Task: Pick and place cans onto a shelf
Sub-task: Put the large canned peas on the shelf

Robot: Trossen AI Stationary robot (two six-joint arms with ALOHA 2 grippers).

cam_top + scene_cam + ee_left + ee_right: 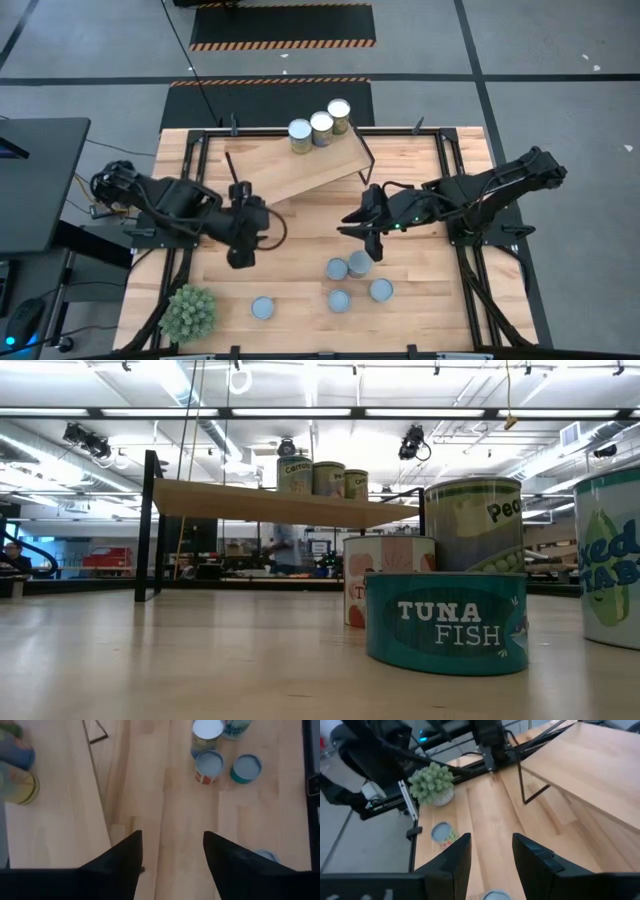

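Overhead, the left gripper (238, 258) hovers empty, fingers apart, beside the shelf (300, 165); the right gripper (372, 250), fingers apart around nothing, hangs just above four table cans (347, 281). Three cans (320, 125) stand on the shelf. Only the low view reads a label: tuna can (446, 622).

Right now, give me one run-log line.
shelf: three cans | table: five cans | left claw: open, empty | right claw: open, empty, above table cans
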